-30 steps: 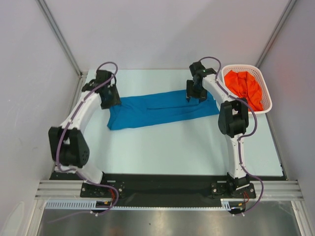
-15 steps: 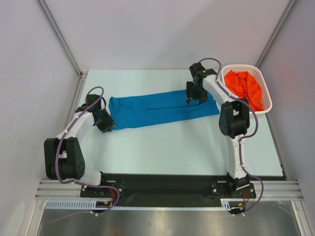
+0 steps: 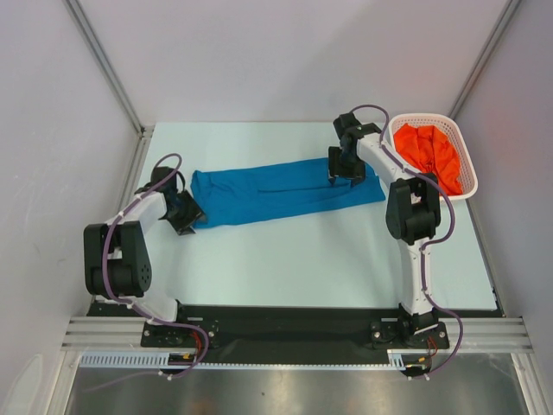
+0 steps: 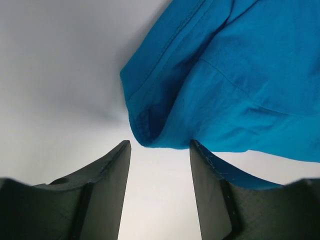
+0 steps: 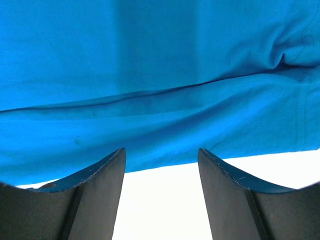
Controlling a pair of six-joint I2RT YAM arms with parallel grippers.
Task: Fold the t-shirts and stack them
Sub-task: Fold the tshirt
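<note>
The blue t-shirt (image 3: 276, 190) lies folded into a long strip across the middle of the table. My left gripper (image 3: 190, 216) is open and empty at the strip's near left corner; in the left wrist view that corner (image 4: 150, 125) sits just ahead of the fingertips (image 4: 160, 150). My right gripper (image 3: 343, 173) is open and empty over the strip's far right part; the right wrist view shows the blue cloth (image 5: 160, 85) ahead of its gripper (image 5: 160, 155). The orange-red t-shirt (image 3: 429, 156) lies crumpled in the white basket.
The white lattice basket (image 3: 471, 173) stands at the table's far right corner, next to the right arm. Grey walls close in the table on the left, back and right. The black base rail runs along the near edge.
My left arm has swung from the far left end of the blue strip down to its near left corner and settled there. The right arm and the shirts have hardly moved.
</note>
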